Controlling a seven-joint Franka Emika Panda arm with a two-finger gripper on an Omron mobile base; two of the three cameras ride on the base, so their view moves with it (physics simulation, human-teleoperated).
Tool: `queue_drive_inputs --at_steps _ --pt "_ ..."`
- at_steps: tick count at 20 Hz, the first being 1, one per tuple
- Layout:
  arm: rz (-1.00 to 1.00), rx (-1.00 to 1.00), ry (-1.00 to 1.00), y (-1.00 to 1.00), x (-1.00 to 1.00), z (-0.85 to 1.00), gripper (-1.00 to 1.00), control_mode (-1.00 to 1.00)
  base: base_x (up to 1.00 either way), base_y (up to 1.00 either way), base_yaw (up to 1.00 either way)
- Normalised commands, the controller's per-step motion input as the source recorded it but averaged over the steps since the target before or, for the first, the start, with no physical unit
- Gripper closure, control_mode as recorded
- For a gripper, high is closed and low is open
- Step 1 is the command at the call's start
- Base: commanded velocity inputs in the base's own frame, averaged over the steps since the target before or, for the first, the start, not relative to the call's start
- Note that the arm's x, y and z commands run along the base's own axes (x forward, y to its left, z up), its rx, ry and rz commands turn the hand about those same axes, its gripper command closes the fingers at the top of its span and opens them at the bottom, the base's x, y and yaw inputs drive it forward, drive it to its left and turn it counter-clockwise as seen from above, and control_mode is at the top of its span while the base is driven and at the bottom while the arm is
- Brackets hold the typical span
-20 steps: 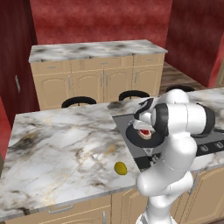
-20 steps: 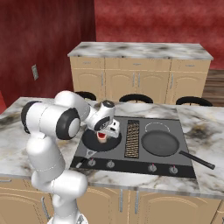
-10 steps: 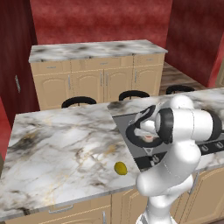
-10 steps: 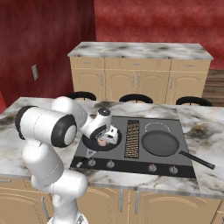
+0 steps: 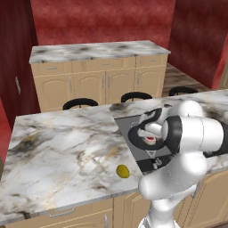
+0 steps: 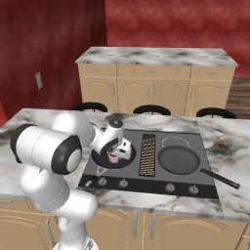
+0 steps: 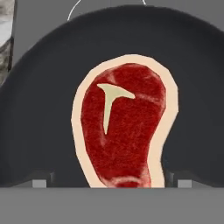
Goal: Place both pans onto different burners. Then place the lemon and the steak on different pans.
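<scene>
Two pans sit on the cooktop [image 6: 146,168] already: the left pan [image 6: 116,157] holds the steak [image 7: 124,127], and the right pan [image 6: 178,159], across the vent grille [image 6: 147,155] from it, is bare, its handle running toward the cooktop's front right corner. The tool [image 6: 118,148] hovers right over the steak with its tips spread wide, one on either side of the meat's narrow end and clamped on nothing, so the steak looks freshly set down rather than held.

From the hand view the steak's long axis runs straight away from the tool, broad end with the pale bone mark farthest off, narrow end between the tips.

What remains, by my reckoning, is the lemon [image 5: 123,171]. It lies on the marble tabletop [image 5: 62,147], just off the cooktop's left edge and near the tabletop's front edge, so the tool must swing away from both pans to reach it. Its long axis looks roughly crosswise to that front edge, though it's too small to be sure.
</scene>
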Motion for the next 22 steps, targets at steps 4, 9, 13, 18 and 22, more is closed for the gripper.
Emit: queue_drive_inputs --at_steps 4,9,13,18,22 --pt "0.00 0.00 -0.05 0.00 -0.31 0.35 -1.00 -1.00 0.00 0.00 0.00" --pt "0.00 0.00 -0.09 0.02 -0.32 0.51 -1.00 -1.00 0.00 0.00 0.00" --pt "0.01 -0.03 -0.05 0.32 -0.49 0.48 -1.00 -1.00 0.00 0.00 0.00" --pt "0.00 0.00 0.01 0.39 -0.55 0.39 -1.00 -1.00 0.00 0.00 0.00" --pt "0.00 0.01 0.07 0.56 -0.42 0.29 -1.00 -1.00 0.00 0.00 0.00"
